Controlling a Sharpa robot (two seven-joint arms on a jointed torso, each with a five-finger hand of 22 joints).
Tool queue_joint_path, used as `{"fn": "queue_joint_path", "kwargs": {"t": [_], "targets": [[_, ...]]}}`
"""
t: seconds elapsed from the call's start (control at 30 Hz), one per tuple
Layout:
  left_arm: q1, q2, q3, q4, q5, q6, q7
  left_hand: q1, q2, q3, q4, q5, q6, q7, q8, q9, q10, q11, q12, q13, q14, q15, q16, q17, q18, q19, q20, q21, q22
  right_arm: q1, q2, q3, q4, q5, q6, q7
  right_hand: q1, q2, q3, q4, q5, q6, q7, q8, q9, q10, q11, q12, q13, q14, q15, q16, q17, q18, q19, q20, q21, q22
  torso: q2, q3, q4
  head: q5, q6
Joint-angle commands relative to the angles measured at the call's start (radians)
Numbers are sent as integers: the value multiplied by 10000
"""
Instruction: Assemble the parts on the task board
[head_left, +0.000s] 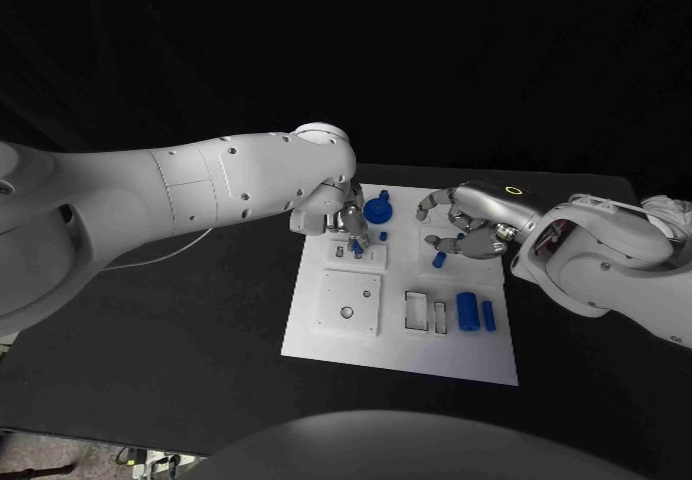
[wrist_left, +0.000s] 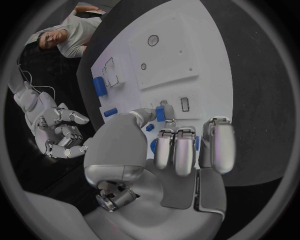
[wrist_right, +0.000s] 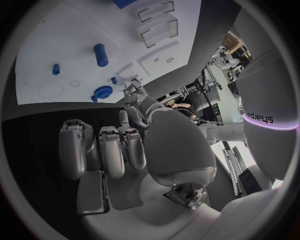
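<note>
we had the left hand (head_left: 343, 215) down over the far part of the task board (head_left: 325, 335), thumb and a finger pinched on a small blue part (wrist_left: 160, 113), and by our reading it was held low so it could drop into one of the little slots in the raised block (head_left: 362, 255) just under the fingers. the right hand (head_left: 469, 222) hovered at the board's far right, its fingers curled but apart, nothing in them that we could make out, so we called it free and waiting. just beneath it stood a short blue peg (head_left: 438, 259), upright on the board. the blue gear (head_left: 378, 209) sat at the far edge between the two hands, very near the left one, and that looked like the tight spot: any swing of the left fingers could clip it. nearer the robot lay the big blue cylinder (head_left: 467, 310) with a slimmer blue bar (head_left: 489, 316) just beside it, both still loose next to the rectangular cut-outs (head_left: 417, 311), so plenty of the job seemed undone. the square plate with the round holes (head_left: 351, 300) sat well clear of both hands.
</note>
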Motion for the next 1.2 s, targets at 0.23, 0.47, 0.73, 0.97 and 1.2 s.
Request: {"fn": "queue_joint_path", "kwargs": {"t": [0.23,0.47,0.73,0.97,1.2], "targets": [[-24,-25,5,23,-41,-9,-47,112,232,1328,-1419,34,263,-192,-92,8,1057,51,-25,2632,1034,21,25,2635,128,-79,52,-73,1916,-9,10,-2,-15,12,252,-68,-3,104,53,-18,43,84,17,64,-16,1033,86,1,2629,1044,41,35,2634,184,-112,5,-58,1991,0,-6,-2,1,0],[-58,-33,5,69,-41,39,-100,124,245,1293,-1432,41,274,-189,-126,8,1057,54,-25,2632,1034,25,25,2635,133,-95,55,-96,1908,-14,10,-4,-26,48,327,-95,-3,104,53,-18,43,84,17,64,-16,1033,86,1,2629,1044,41,35,2634,184,-112,5,-58,1991,2,-11,-11,44,0],[-137,-56,4,69,-41,138,-219,131,251,1274,-1439,47,281,-187,-145,9,1057,56,-25,2632,1034,27,25,2635,138,-109,57,-114,1901,-22,14,-6,-46,82,440,-137,-3,107,56,-16,55,91,18,68,-17,1033,87,1,2629,1044,42,35,2634,193,-140,6,-88,1979,0,-8,-5,48,0],[-186,-75,4,56,-41,164,-260,142,261,1251,-1450,54,289,-185,-171,10,1057,58,-25,2632,1034,29,25,2635,144,-126,59,-136,1893,-27,19,-8,-80,97,496,-161,-5,110,57,-14,60,98,18,72,-17,1033,88,1,2629,1044,42,35,2634,199,-159,7,-109,1970,1,-10,-3,68,0],[-213,-60,4,41,-41,166,-273,153,276,1218,-1461,63,298,-181,-210,11,1057,62,-25,2632,1034,32,25,2635,148,-140,63,-155,1887,-33,32,-9,-92,121,538,-176,-6,114,60,-12,66,104,18,75,-19,1033,89,1,2629,1044,43,35,2634,207,-184,7,-136,1960,5,-8,-8,96,0]]}}
